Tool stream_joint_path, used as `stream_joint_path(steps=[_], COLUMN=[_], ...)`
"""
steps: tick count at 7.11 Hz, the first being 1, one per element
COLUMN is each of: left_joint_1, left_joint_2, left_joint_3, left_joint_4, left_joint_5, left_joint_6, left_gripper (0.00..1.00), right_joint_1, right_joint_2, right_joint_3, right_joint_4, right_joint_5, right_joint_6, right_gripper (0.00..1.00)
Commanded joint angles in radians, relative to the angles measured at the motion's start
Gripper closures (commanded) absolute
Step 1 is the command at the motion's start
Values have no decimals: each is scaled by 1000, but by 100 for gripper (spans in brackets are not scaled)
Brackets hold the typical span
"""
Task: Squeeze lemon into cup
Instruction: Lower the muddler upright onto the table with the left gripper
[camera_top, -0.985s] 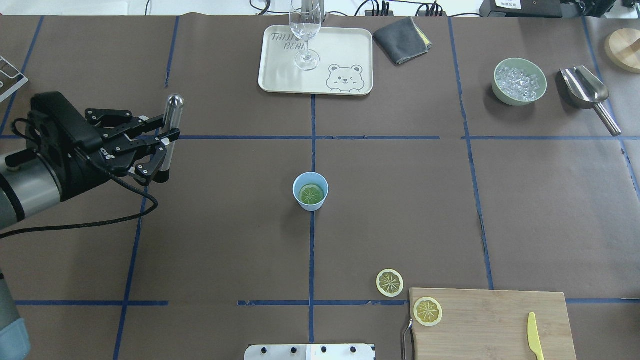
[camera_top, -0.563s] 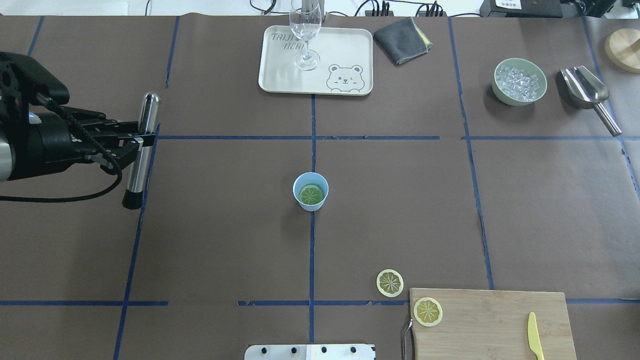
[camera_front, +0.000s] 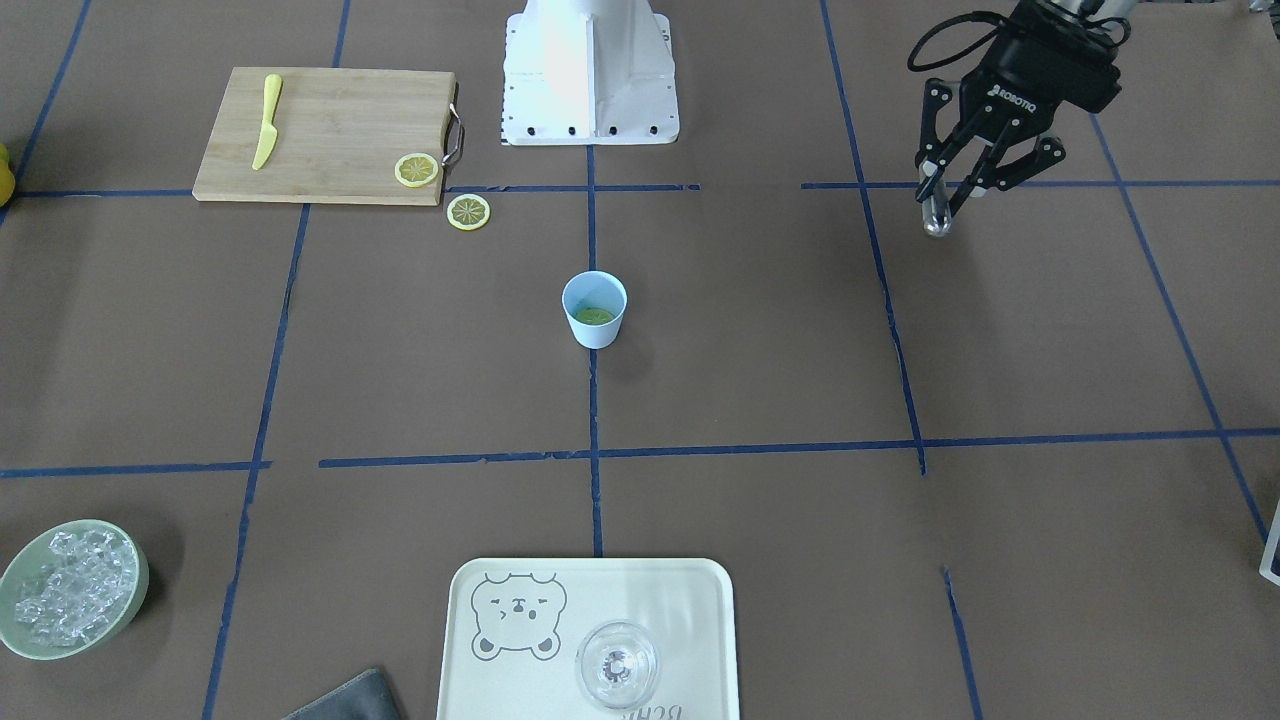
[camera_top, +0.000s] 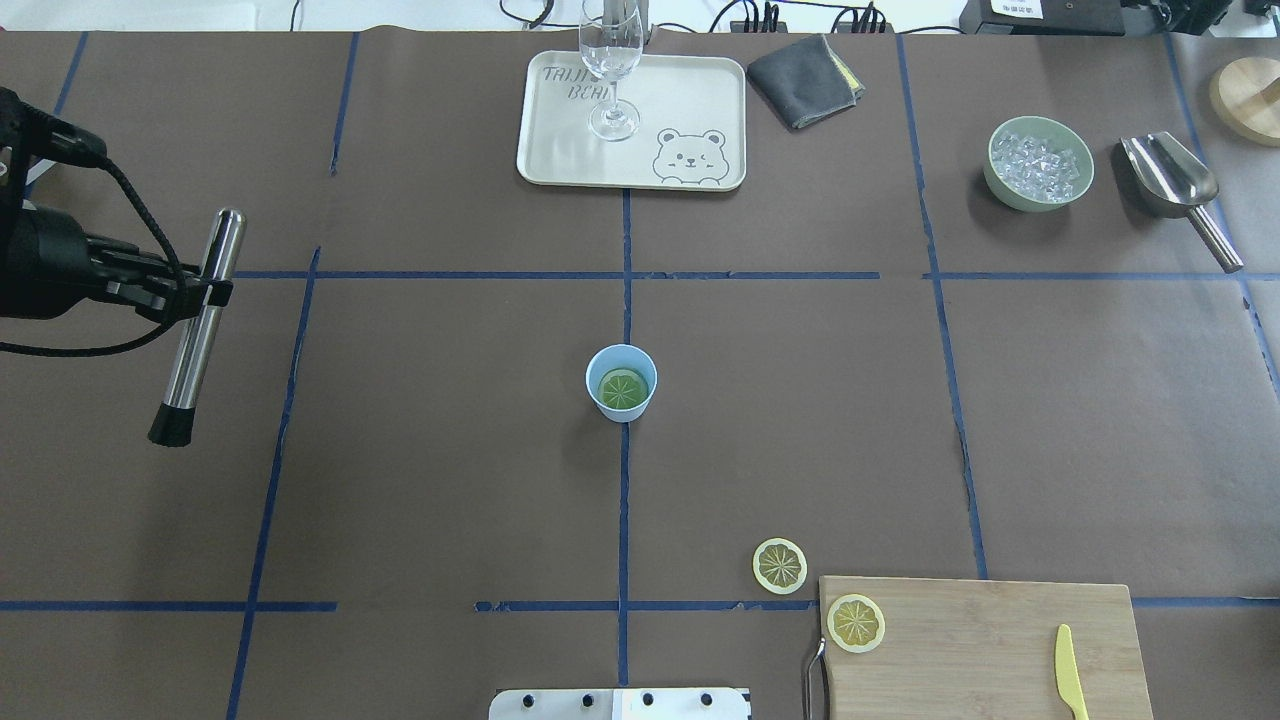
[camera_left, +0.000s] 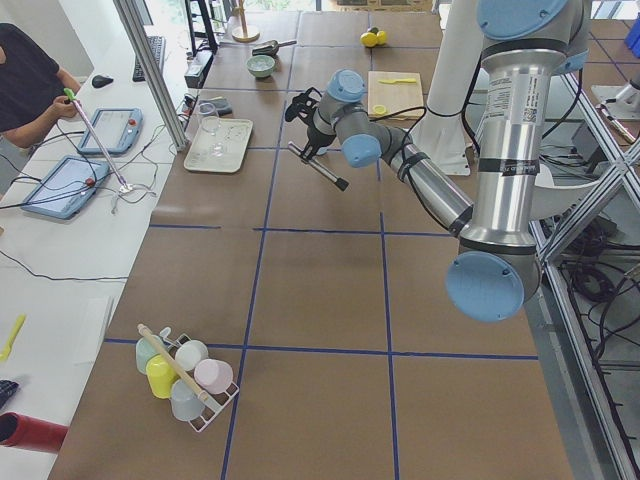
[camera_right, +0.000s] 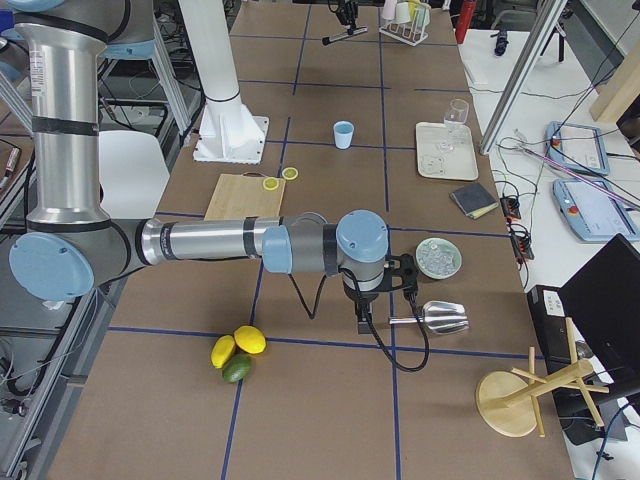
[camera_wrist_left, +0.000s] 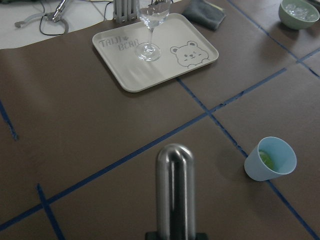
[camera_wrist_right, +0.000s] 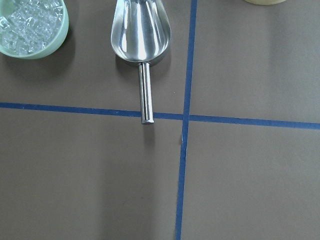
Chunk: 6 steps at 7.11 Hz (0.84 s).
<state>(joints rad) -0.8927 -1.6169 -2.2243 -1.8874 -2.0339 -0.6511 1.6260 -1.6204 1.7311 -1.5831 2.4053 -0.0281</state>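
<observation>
The light-blue cup (camera_top: 621, 383) stands at the table's centre, and one lemon slice (camera_top: 622, 389) lies flat at its bottom. A second slice (camera_top: 779, 565) lies on the table by the cutting board, and a third (camera_top: 855, 622) sits on the board's corner. Far to the cup's left, my left gripper (camera_top: 203, 291) is shut on a steel rod with a black tip (camera_top: 195, 335), held tilted above the table. The left wrist view shows the rod (camera_wrist_left: 175, 190) and the cup (camera_wrist_left: 270, 159). My right gripper (camera_right: 372, 300) hovers near the scoop, and it is open.
A tray (camera_top: 700, 100) with a wine glass (camera_top: 610, 60) sits at the far edge, with a grey cloth (camera_top: 805, 80) beside it. The ice bowl (camera_top: 1038, 163) and steel scoop (camera_top: 1170, 180) are far right. A yellow knife (camera_top: 1070, 672) lies on the cutting board (camera_top: 990, 650).
My left arm has drawn back to the left, away from the cup, carrying the steel rod. The rod now hangs lower and more tilted.
</observation>
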Motion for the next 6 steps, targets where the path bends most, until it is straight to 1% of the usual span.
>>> stream_joint_path(steps=[1,3,5,6], left_joint_1=[-24,-81,-78,-77], left_joint_2=[-3,0,-6,-11], left_joint_3=[62,193,331,371], left_joint_4=[148,165,165,165], left_joint_5=[-78,-136,-137,-138], left_joint_6=[-7,-12,-13,-13], left_gripper=[100,100,100,100], right_joint_1=[0,0,0,0], right_joint_2=[-1,-3,1,-1], right_joint_3=[5,8,10,14], right_joint_4=[0,0,0,0], right_joint_5=[0,0,-2,-2], right_joint_6=[1,1,1,1], right_gripper=[0,0,0,0])
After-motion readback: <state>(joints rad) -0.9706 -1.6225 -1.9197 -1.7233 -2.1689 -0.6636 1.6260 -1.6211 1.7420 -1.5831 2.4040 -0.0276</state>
